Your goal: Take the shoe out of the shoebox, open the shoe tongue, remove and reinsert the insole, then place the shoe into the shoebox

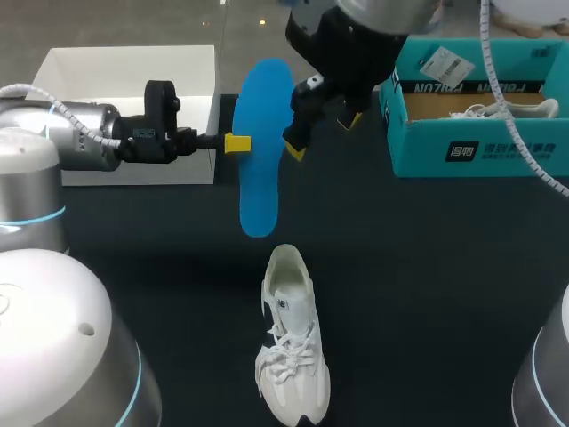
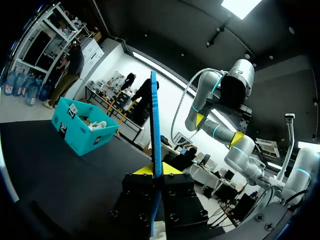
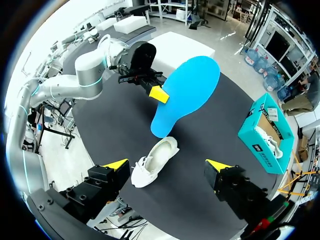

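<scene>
Where the black table [image 1: 427, 285] spreads under both my arms, the white box [image 1: 133, 71] sits just behind my left claw. The teal shoebox [image 1: 471, 147], a second shoe [image 1: 507, 111] inside, stands beside my right. The white shoe [image 1: 292, 347] rests on its sole below both claws, out of its box, likely so its mouth faces up for refitting. My left claw [image 1: 236, 142] pinches the blue insole [image 1: 262, 178] by one edge, holding it in the air, apparently offered for a handover. My right claw [image 1: 322, 133] hangs spread over the insole, touching nothing.
</scene>
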